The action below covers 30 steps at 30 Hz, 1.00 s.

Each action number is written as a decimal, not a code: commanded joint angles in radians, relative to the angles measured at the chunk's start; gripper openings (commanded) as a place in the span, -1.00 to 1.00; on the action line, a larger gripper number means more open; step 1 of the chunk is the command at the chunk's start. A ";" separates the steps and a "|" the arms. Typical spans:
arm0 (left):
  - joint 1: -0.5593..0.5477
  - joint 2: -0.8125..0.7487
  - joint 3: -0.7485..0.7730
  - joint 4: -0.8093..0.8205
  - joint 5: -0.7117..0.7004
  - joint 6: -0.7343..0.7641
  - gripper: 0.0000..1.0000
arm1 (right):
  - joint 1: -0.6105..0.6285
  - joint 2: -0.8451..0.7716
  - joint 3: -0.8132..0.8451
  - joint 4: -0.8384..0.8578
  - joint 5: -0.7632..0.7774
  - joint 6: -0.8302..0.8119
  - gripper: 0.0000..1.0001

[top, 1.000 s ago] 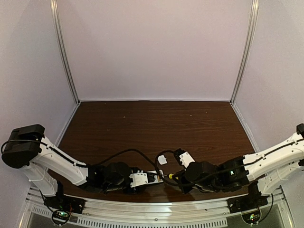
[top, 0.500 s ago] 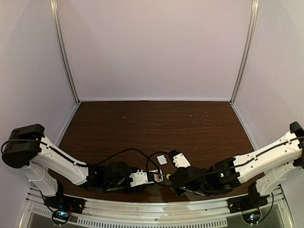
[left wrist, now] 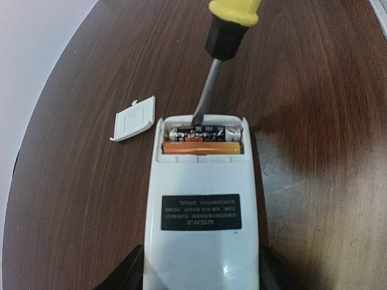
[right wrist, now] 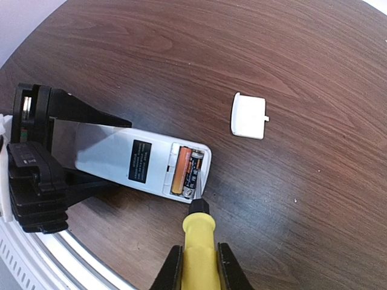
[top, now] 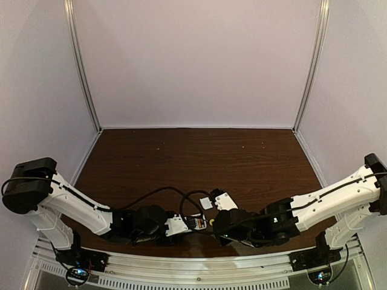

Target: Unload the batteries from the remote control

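Observation:
The remote control [left wrist: 202, 241] lies back side up, its battery bay open at the far end. My left gripper [left wrist: 202, 272] is shut on its near end. In the bay the orange battery [left wrist: 202, 147] lies beside the dark battery [left wrist: 205, 131]. My right gripper [right wrist: 199, 257] is shut on the yellow-handled screwdriver [right wrist: 199, 238], whose tip rests on the dark battery [right wrist: 193, 172] next to the orange battery [right wrist: 179, 171]. In the top view the remote [top: 193, 224] sits between the left gripper [top: 180, 227] and the right gripper [top: 221, 225], near the table's front edge.
A small white square cover piece [left wrist: 134, 119] lies on the table just behind the bay; it also shows in the right wrist view [right wrist: 248, 115] and the top view [top: 207, 203]. Black cables loop over the table behind the grippers. A metal rail [top: 193, 266] runs along the front edge.
My right arm has moved left toward the remote, bringing the screwdriver tip into the battery bay. The left arm and the remote have hardly moved.

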 commanded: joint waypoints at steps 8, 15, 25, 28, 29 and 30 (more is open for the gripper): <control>-0.001 0.016 0.037 0.102 0.058 0.014 -1.00 | -0.144 -0.030 -0.099 0.145 -0.247 -0.164 -1.00; -0.001 0.019 0.038 0.101 0.063 0.014 -1.00 | -0.181 0.056 -0.077 0.187 -0.312 -0.190 -1.00; 0.000 0.021 0.038 0.100 0.060 0.014 -1.00 | -0.235 0.084 -0.113 0.237 -0.358 -0.221 -1.00; 0.000 0.020 0.037 0.104 0.058 0.015 -1.00 | -0.252 0.044 -0.157 0.266 -0.378 -0.230 -1.00; -0.001 0.021 0.037 0.105 0.056 0.016 -1.00 | -0.259 0.024 -0.179 0.282 -0.391 -0.232 -1.00; -0.001 0.021 0.034 0.109 0.056 0.016 -1.00 | -0.269 0.005 -0.200 0.301 -0.407 -0.235 -1.00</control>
